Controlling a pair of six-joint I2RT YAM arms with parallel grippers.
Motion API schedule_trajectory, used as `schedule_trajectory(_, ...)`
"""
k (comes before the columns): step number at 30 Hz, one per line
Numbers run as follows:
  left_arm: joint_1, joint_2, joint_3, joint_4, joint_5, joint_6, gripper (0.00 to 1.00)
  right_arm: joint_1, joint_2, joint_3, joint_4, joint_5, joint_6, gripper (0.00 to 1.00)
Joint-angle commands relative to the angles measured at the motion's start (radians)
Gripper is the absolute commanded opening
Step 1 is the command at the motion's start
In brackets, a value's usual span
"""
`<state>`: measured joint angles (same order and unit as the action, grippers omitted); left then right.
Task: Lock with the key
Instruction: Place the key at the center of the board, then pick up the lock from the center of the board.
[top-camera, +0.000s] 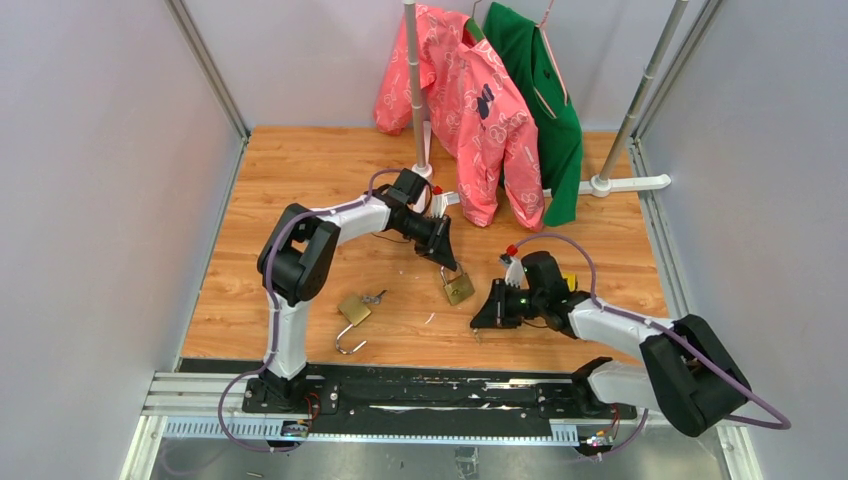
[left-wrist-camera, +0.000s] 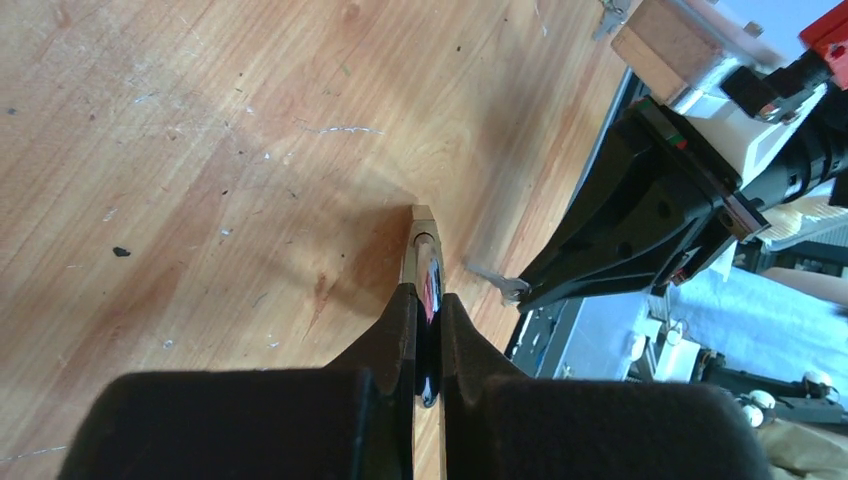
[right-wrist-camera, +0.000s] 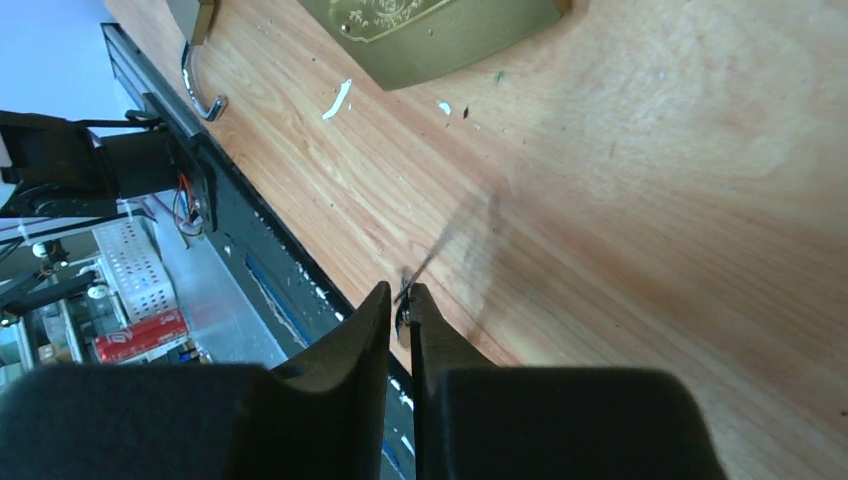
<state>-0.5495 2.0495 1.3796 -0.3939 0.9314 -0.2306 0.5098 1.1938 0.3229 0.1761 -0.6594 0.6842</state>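
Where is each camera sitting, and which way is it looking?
Top external: above and behind the arms, looking down on the wooden table, both whole arms in view.
Left wrist: on the left arm, looking along the left jaws, shut on the padlock; the right jaws show beyond.
Right wrist: on the right arm, looking along the right jaws, shut on the key.
Shared: both wrist views show that key and padlock.
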Motion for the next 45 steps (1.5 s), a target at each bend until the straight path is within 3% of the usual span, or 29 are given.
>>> schedule_trajectory(1, -0.019, 0.005, 0.005, 0.008, -0.054, -0.002, 0.15, 0.013, 0.022, 0.055, -0.079, 0.071, -0.07, 0.23)
schedule_trajectory(4, -0.025, 0.007, 0.021, -0.03, -0.095, 0.02, 0.38, 0.018, 0.028, 0.089, -0.136, 0.101, -0.103, 0.42)
schedule_trajectory(6, -0.03, -0.001, 0.026, -0.052, -0.128, 0.035, 0.51, 0.023, 0.017, 0.108, -0.188, 0.13, -0.119, 0.48)
schedule_trajectory(9, -0.036, -0.026, 0.022, -0.087, -0.195, 0.054, 0.65, 0.035, -0.036, 0.14, -0.297, 0.22, -0.144, 0.58)
schedule_trajectory(14, -0.043, -0.14, -0.027, -0.105, -0.35, 0.051, 0.79, 0.056, -0.152, 0.204, -0.47, 0.396, -0.178, 0.68)
schedule_trajectory(15, -0.043, -0.191, -0.049, -0.114, -0.411, 0.052, 0.84, 0.073, -0.175, 0.232, -0.51, 0.447, -0.19, 0.76)
schedule_trajectory(16, -0.043, -0.225, -0.065, -0.131, -0.456, 0.058, 0.95, 0.089, -0.185, 0.255, -0.536, 0.485, -0.199, 0.77)
schedule_trajectory(17, -0.043, -0.251, -0.073, -0.145, -0.484, 0.061, 0.97, 0.104, -0.189, 0.271, -0.545, 0.501, -0.204, 0.77)
schedule_trajectory(24, -0.043, -0.446, -0.173, -0.241, -0.738, 0.035, 1.0, 0.302, -0.109, 0.419, -0.602, 0.763, -0.24, 0.78)
schedule_trajectory(31, -0.018, -0.693, -0.292, -0.407, -1.047, -0.084, 1.0, 0.536, 0.121, 0.601, -0.565, 0.893, -0.318, 0.78)
schedule_trajectory(34, 0.076, -0.775, -0.367, -0.479, -1.049, -0.161, 1.0, 0.599, 0.252, 0.689, -0.511, 0.852, -0.355, 0.78)
schedule_trajectory(38, 0.287, -0.889, -0.443, -0.522, -0.983, -0.22, 1.0, 0.669, 0.41, 0.826, -0.486, 0.848, -0.389, 0.78)
schedule_trajectory(45, 0.496, -1.049, -0.481, -0.549, -1.017, -0.27, 1.0, 0.717, 0.668, 1.112, -0.551, 0.868, -0.374, 0.76)
